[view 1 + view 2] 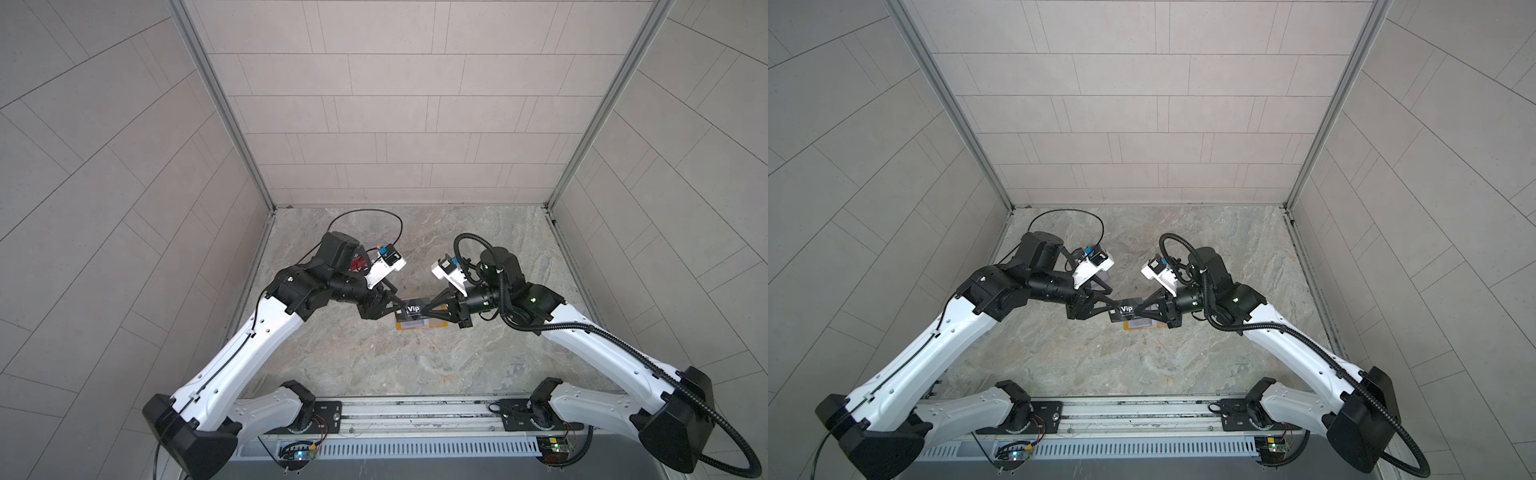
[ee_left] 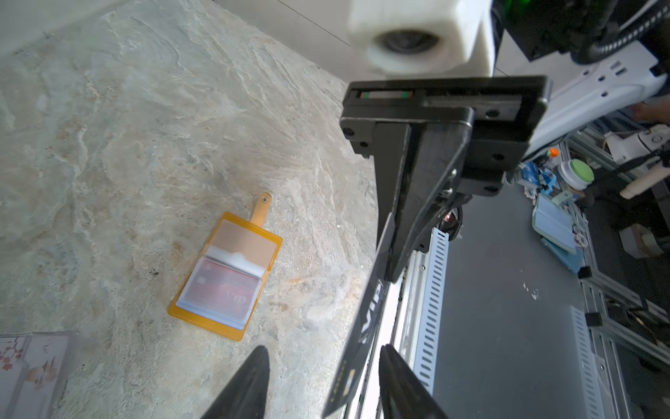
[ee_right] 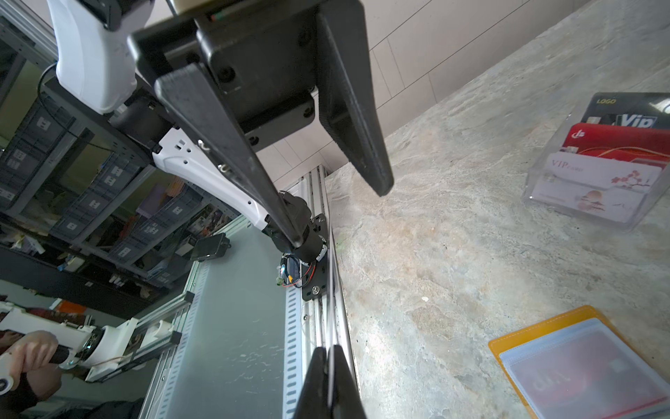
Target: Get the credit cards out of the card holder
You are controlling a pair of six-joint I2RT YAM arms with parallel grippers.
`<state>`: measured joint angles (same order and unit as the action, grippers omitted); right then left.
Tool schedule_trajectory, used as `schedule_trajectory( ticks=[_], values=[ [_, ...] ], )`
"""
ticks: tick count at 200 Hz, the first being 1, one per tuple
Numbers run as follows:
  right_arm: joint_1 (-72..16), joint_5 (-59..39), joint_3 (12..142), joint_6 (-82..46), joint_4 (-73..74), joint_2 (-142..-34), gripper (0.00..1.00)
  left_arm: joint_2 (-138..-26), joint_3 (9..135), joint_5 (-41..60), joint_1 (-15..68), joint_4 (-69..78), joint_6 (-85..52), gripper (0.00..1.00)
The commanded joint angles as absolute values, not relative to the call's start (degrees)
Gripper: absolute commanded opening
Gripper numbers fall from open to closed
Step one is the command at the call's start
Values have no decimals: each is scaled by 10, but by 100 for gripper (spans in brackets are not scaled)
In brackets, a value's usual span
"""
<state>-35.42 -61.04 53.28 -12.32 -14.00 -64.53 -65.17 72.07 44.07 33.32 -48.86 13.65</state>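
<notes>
The card holder [image 2: 188, 312] lies open on the stone table, yellow cover down, strap tab pointing right; it also shows in both top views [image 1: 401, 327] [image 1: 1128, 327] and in the right wrist view [image 3: 507, 342]. A red credit card [image 2: 224, 290] [image 3: 587, 377] sits inside its top clear sleeve. Above the holder, my right gripper [image 1: 428, 309] [image 3: 328, 350] is shut on one end of a black Vip card [image 1: 413, 309] [image 1: 1127, 309] [image 2: 366, 319]. My left gripper [image 1: 401, 309] [image 2: 323, 348] is open, and the card's other end stands between its fingers with a gap on both sides.
A clear acrylic box [image 3: 598, 163] with tiers of cards stands on the table behind the left arm, its corner [image 2: 32, 362] showing in the left wrist view. The table's front edge with a metal rail [image 3: 337, 290] lies by the arm bases.
</notes>
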Motion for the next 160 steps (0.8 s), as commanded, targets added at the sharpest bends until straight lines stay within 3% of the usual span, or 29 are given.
schedule_trajectory(
  ticks=[1,52,160],
  values=[
    [-363,-632,549,-67,-183,-657,0,-661,737,506,341,-548,197,52],
    [-382,-643,571,-59,-189,-677,0,-664,739,527,355,-564,215,51],
    [-382,-625,575,-56,-178,-686,0,-676,734,537,356,-563,218,10]
  ],
)
